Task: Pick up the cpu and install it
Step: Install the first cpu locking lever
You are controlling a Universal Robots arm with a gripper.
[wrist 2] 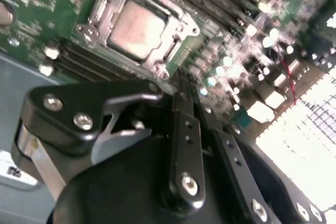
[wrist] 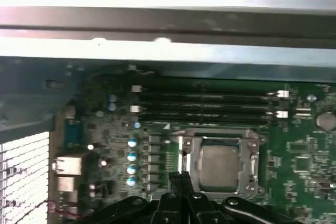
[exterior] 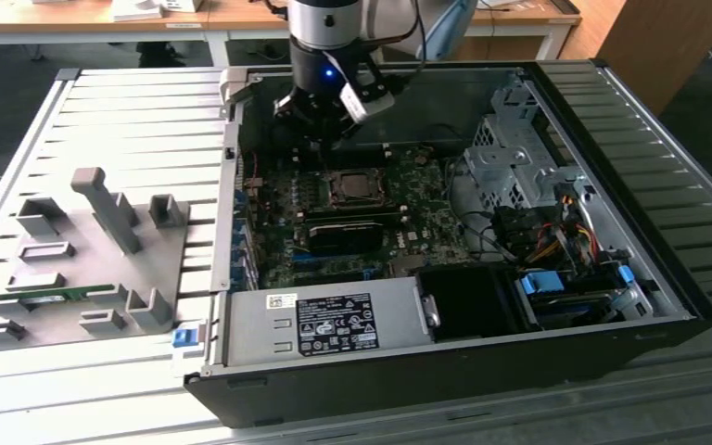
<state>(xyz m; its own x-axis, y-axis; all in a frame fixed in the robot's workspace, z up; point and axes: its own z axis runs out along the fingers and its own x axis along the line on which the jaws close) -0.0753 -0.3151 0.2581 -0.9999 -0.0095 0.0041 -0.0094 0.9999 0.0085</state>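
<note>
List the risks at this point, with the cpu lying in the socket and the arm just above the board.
1. The shut end effector hangs close beside the cpu; a small slip could scrape it or the socket frame.
2. The capacitors stand near the tip and could be knocked.

Matt silver metal cpu point(wrist 2: 137, 29) in bright steel socket frame point(wrist 2: 176, 24), glossy black plastic-and-metal gripper point(wrist 2: 184, 85) just beside, green lacquered motherboard point(wrist: 302, 166), ribbed brushed-metal table point(exterior: 108, 120)
</note>
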